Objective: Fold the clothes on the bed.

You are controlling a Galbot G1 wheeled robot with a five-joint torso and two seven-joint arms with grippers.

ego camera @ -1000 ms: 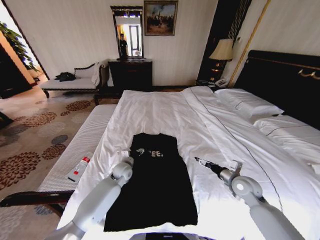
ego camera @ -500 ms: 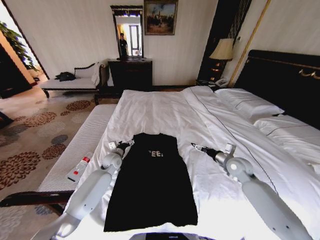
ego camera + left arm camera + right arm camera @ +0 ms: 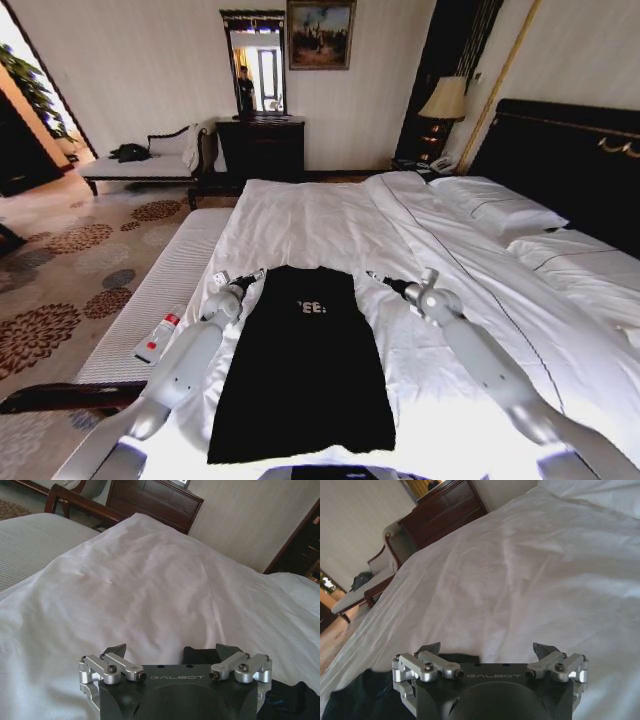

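My left gripper [image 3: 254, 274] and right gripper [image 3: 376, 279], both spread and empty, sit at the top corners of the T-shirt [image 3: 305, 365], one at 10 o'clock, one at 2. It lies flat on the bed [image 3: 330, 215]. I fear pinching duvet with it, probably. One shirt, two grippers.

Head camera overlooks bed [image 3: 330, 215]; 2 wrist cameras skim it.

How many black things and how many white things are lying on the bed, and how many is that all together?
Black: 1, the T-shirt
White: 3, the duvet and two pillows, one farther away and one nearer
Total: 4 on the bed
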